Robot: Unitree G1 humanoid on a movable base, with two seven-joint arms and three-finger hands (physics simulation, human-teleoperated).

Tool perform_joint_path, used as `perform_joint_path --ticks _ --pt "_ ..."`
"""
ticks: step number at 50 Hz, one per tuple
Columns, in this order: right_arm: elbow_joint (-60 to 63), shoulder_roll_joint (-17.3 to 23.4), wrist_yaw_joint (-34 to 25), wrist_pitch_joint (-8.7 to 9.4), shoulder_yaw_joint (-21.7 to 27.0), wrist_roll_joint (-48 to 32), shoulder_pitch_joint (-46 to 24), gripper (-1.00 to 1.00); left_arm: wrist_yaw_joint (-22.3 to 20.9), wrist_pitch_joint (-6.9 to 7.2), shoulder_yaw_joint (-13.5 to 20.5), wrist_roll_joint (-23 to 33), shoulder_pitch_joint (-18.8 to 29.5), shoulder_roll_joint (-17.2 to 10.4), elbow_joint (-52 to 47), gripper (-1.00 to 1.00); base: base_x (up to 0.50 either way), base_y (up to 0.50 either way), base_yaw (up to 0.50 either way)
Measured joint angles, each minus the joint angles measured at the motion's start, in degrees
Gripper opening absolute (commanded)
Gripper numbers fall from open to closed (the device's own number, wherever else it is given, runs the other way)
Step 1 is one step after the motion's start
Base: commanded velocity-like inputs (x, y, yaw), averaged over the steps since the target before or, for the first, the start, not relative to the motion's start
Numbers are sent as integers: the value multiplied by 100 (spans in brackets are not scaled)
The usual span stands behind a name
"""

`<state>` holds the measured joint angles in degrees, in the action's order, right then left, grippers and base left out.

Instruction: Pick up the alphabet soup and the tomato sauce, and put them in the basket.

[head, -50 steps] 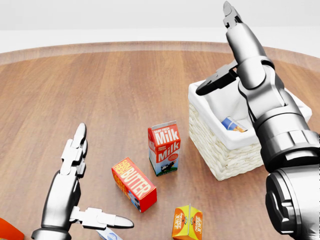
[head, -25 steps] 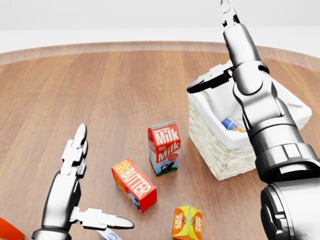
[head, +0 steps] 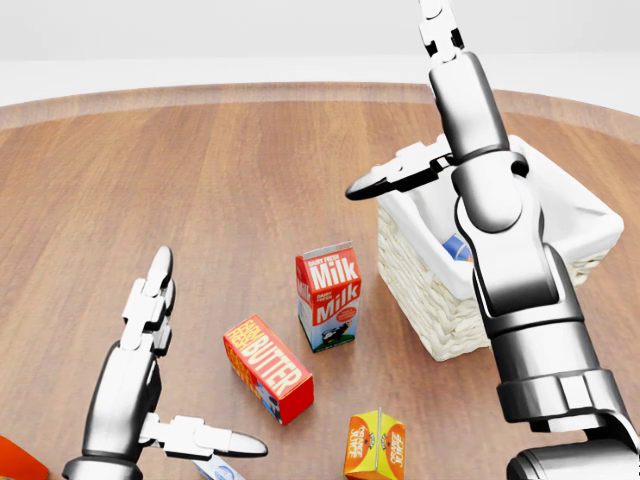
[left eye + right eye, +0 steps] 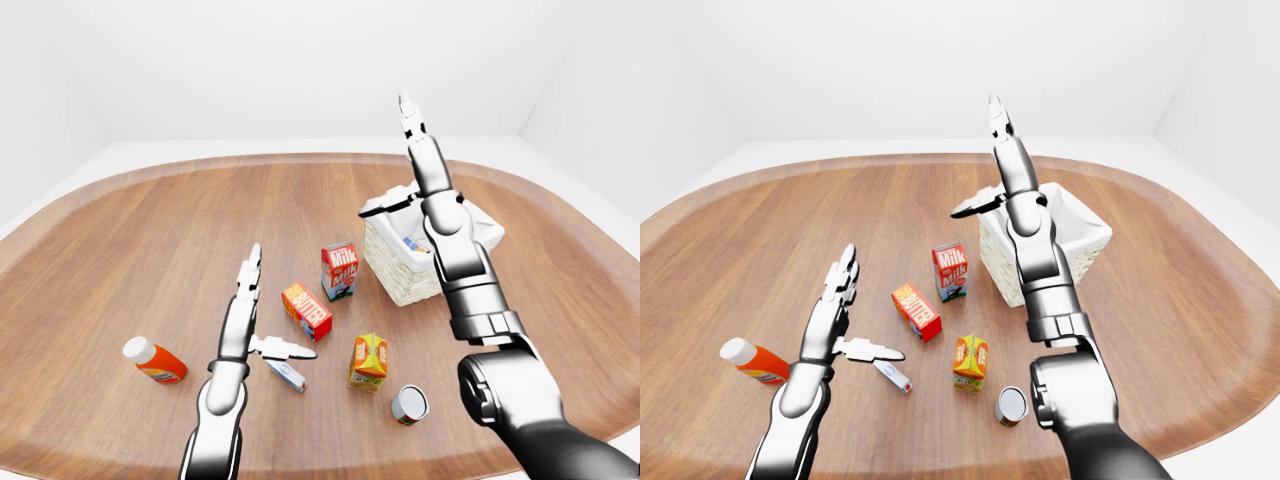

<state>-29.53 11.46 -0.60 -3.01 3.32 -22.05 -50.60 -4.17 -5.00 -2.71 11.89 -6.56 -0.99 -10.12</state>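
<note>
Left-eye view: the silver can [image 4: 409, 404], standing upright, is seen nearer the empty, spread-fingered right hand [image 4: 405, 165] raised beside the white wicker basket [image 4: 398, 278].

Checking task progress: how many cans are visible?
2. One can stands on the table right of the orange carton; another can sits in the basket, mostly hidden by the right arm.

- The right hand [image 3: 432, 120] is raised high on a nearly straight, upright arm, fingers spread, thumb sticking out to the left, holding nothing.
- The left hand [image 3: 150, 370] hangs low at near left, fingers straight, thumb pointing right, empty.
</note>
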Motion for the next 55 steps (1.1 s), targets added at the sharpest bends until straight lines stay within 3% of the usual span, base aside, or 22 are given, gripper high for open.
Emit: perform_joint_path --ticks 15,23,55 --pt "1747 -254 -244 437 -60 -16 872 100 21 0 8 -5 15 4 6 100 0 0 0" --pt "2637 -367 -410 795 -96 -45 1219 100 30 0 10 -7 23 3 25 100 0 0 0" --pt "5638 -869 -1155 801 -491 -591 2966 100 39 0 9 -4 11 4 11 100 0 0 0"
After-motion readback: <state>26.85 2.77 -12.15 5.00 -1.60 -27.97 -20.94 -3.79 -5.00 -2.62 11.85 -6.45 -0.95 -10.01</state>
